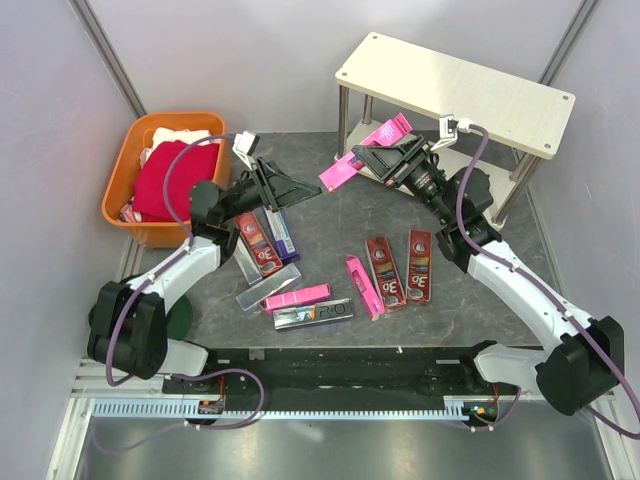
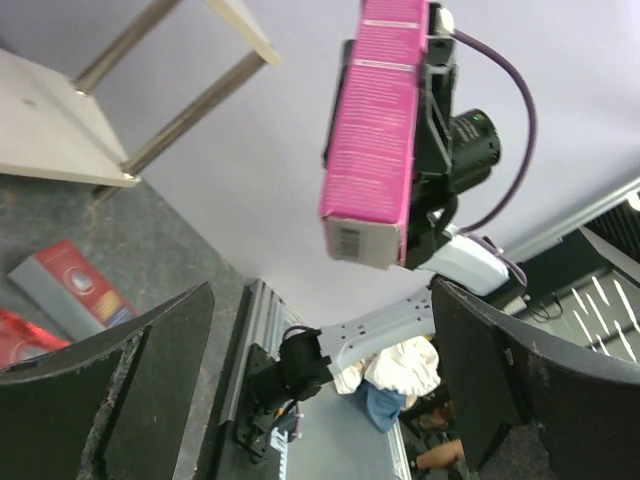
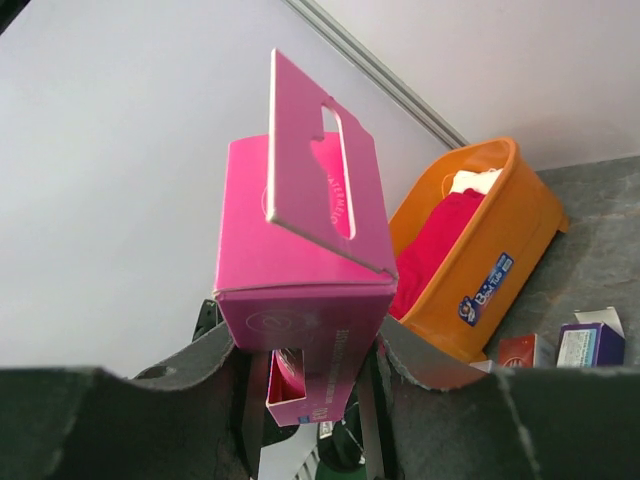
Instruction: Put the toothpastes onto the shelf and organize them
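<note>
My right gripper (image 1: 375, 153) is shut on a bright pink toothpaste carton (image 1: 340, 172) and holds it in the air, in front of the cream two-tier shelf (image 1: 455, 90). In the right wrist view the carton (image 3: 300, 260) sits squeezed between both fingers, with its end flap standing open. My left gripper (image 1: 305, 192) is open and empty, just left of the carton's lower end and apart from it. From the left wrist, the carton (image 2: 375, 130) hangs above the spread fingers (image 2: 150, 380). Several more toothpastes lie on the table: dark red (image 1: 385, 272), purple (image 1: 281, 234), pink (image 1: 297, 296) and silver (image 1: 313, 314).
An orange basket (image 1: 165, 175) with red and white cloths stands at the back left, close behind my left arm. The shelf's metal legs (image 1: 343, 118) stand right behind the held carton. Grey walls close in both sides.
</note>
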Robot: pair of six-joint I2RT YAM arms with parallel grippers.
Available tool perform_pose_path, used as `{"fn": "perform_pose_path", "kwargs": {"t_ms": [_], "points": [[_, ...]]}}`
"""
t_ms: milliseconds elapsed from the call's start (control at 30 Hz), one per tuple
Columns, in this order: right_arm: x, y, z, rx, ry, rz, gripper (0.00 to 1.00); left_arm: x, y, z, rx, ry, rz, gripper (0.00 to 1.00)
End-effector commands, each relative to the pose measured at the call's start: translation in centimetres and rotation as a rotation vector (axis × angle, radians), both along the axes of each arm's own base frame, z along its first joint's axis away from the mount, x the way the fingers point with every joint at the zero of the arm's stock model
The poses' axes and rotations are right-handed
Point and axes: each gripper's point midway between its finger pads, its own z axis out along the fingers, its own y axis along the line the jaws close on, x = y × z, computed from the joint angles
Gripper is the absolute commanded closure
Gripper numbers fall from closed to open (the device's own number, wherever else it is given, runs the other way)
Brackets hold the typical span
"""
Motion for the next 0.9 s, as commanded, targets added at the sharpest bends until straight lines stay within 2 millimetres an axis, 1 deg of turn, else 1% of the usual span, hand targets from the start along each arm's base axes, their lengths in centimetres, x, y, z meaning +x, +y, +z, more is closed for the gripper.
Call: {"fn": "perform_pose_path", "kwargs": {"t_ms": [0, 33, 100, 233, 267, 300, 333, 367, 400, 500, 533, 600, 633, 700, 733, 833, 867], "points": [[-0.5, -0.3, 2.1, 0.077, -0.052, 0.010, 1.00, -1.3, -1.5, 3.7, -0.084, -0.096, -0.073, 0.07], [-0.4, -0.3, 2.1, 0.079, -0.049, 0.011, 1.00, -1.1, -1.8, 3.6, -0.088, -0.090, -0.081, 0.09], [-0.5, -0.2, 2.1, 0.081, -0.046, 0.015, 1.00, -1.3, -2.3, 4.1, -0.100, -0.103, -0.097, 0.12], [-0.3, -0.1, 1.7, 0.082, -0.031, 0.019, 1.00, -0.9, -2.6, 4.6, -0.111, -0.110, -0.073, 0.18], [-0.3, 0.0, 1.5, 0.082, -0.023, 0.020, 1.00, -0.8, -2.6, 5.0, -0.108, -0.120, -0.067, 0.23], [-0.2, -0.1, 1.4, 0.084, -0.018, 0.017, 1.00, -0.8, -2.9, 4.9, -0.094, -0.138, -0.061, 0.25], [-0.1, -0.1, 1.3, 0.084, -0.015, 0.019, 1.00, -0.4, -3.1, 4.6, -0.076, -0.116, -0.055, 0.28], [-0.1, 0.0, 1.1, 0.085, -0.008, 0.022, 1.00, -0.5, -3.2, 4.9, -0.075, -0.129, -0.047, 0.30], [-0.1, 0.0, 1.1, 0.085, -0.007, 0.024, 1.00, -0.4, -3.3, 4.8, -0.062, -0.141, -0.041, 0.31], [0.1, 0.1, 0.7, 0.087, 0.007, 0.025, 1.00, -0.2, -3.8, 4.8, -0.049, -0.135, -0.032, 0.40], [0.1, 0.1, 0.6, 0.087, 0.010, 0.025, 1.00, -0.3, -4.0, 4.8, -0.046, -0.134, -0.038, 0.46], [0.0, 0.1, 0.7, 0.091, 0.009, 0.025, 1.00, -0.4, -4.3, 4.5, -0.044, -0.129, -0.051, 0.53], [0.0, 0.0, 0.6, 0.092, 0.013, 0.023, 1.00, -0.4, -4.5, 4.5, -0.042, -0.128, -0.055, 0.59], [0.2, -0.1, 0.5, 0.092, 0.017, 0.017, 1.00, -0.6, -4.6, 4.5, -0.043, -0.126, -0.060, 0.66], [0.2, -0.1, 0.4, 0.091, 0.019, 0.017, 1.00, -0.6, -4.6, 4.4, -0.043, -0.126, -0.060, 0.72], [0.2, 0.0, 0.3, 0.086, 0.024, 0.019, 0.94, -0.6, -4.5, 4.4, -0.040, -0.123, -0.056, 0.83], [0.2, 0.0, 0.0, 0.081, 0.035, 0.017, 0.86, -0.5, -4.5, 4.3, -0.035, -0.123, -0.049, 0.85]]}}
